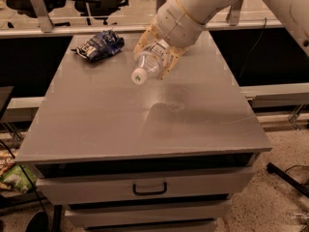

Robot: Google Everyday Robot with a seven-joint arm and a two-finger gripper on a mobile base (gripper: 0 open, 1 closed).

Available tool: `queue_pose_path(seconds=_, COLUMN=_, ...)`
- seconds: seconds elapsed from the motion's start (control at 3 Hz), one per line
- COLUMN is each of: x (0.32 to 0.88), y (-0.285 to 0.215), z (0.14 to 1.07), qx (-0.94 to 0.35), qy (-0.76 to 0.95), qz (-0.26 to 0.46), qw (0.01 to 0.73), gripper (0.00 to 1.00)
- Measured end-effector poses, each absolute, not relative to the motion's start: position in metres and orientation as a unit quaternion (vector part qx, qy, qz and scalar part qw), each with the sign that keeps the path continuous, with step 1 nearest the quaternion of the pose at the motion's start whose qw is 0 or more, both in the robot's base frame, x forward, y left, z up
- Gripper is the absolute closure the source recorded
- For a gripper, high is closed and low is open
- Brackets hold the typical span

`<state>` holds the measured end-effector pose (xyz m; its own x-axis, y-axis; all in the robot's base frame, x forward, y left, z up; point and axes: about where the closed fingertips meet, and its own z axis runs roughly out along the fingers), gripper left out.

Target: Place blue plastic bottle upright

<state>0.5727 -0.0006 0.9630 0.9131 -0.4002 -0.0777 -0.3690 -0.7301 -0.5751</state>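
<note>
I have the gripper (155, 57) over the far half of the table (96, 124), a little right of centre, and its pale fingers (170, 64) are clamped around the body of the blue plastic bottle (146, 66). The bottle is lifted clear of the surface and is not upright: it lies at a slant, its white cap (138, 77) pointing down and to the left, towards the near side, while its base is tucked up inside the fingers. Below and slightly right of it I see a faint smudge of shadow (164, 108) on the grey top. The white arm (193, 6) comes in from the upper right. Well left of the gripper, near the far left corner, lies a crumpled blue and white snack bag (99, 45). Under the tabletop is a drawer (149, 187) with a dark handle
</note>
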Motion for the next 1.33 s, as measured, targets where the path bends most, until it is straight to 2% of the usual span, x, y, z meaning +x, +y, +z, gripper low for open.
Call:
queue_pose_path(seconds=0.67, x=0.577, y=-0.005, z=0.964, qx=-0.921, qy=0.226, qz=-0.017, qw=0.317, gripper=1.00)
queue_pose_path(seconds=1.33, x=0.601, y=-0.019, z=0.976, qx=-0.880, qy=0.307, qz=0.038, qw=0.360, gripper=1.00)
